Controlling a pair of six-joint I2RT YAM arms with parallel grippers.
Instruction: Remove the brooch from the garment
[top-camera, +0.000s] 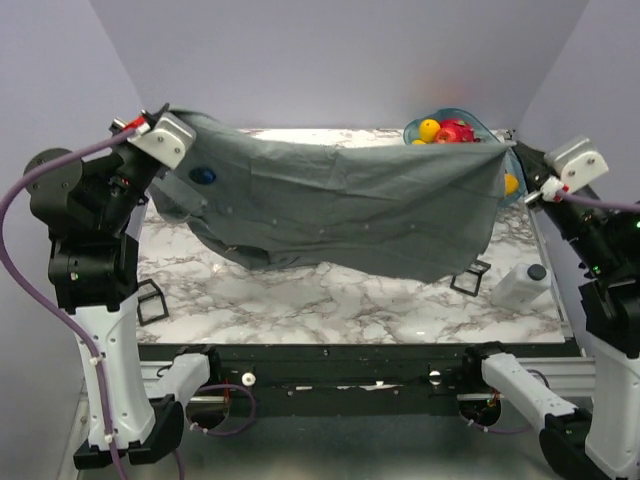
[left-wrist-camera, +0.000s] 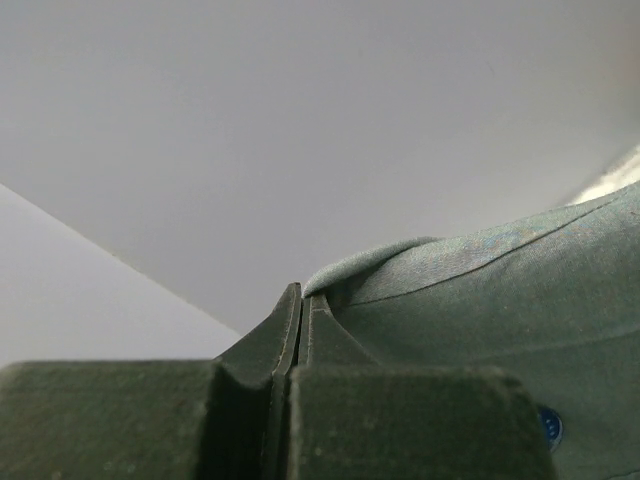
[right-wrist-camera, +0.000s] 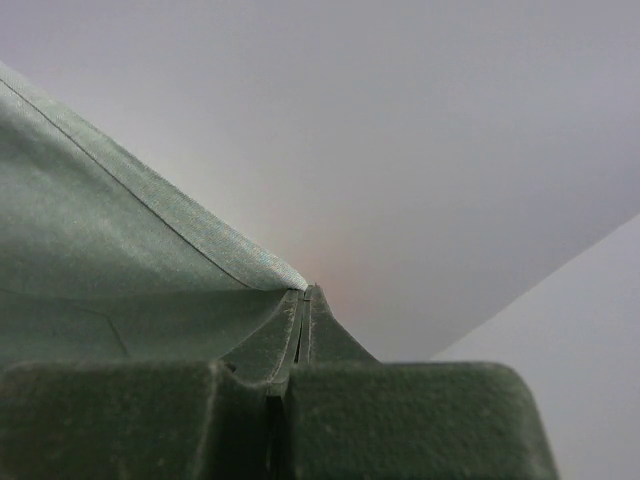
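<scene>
The grey shirt (top-camera: 350, 205) hangs stretched above the marble table, held up at both ends. My left gripper (top-camera: 190, 118) is shut on its upper left edge; in the left wrist view (left-wrist-camera: 303, 292) the jaws pinch the fabric fold (left-wrist-camera: 480, 290). My right gripper (top-camera: 507, 152) is shut on the upper right edge; in the right wrist view (right-wrist-camera: 305, 292) the cloth (right-wrist-camera: 100, 260) runs off to the left. The blue brooch (top-camera: 204, 176) sits on the shirt near the left end, just below my left gripper. Its edge shows in the left wrist view (left-wrist-camera: 550, 427).
A blue bowl (top-camera: 478, 128) with yellow and red fruit stands at the back right behind the shirt. A white bottle (top-camera: 523, 284) stands at the right edge. Black wire-frame cubes sit at the left (top-camera: 150, 300) and right (top-camera: 470, 277) of the marble table (top-camera: 330, 310).
</scene>
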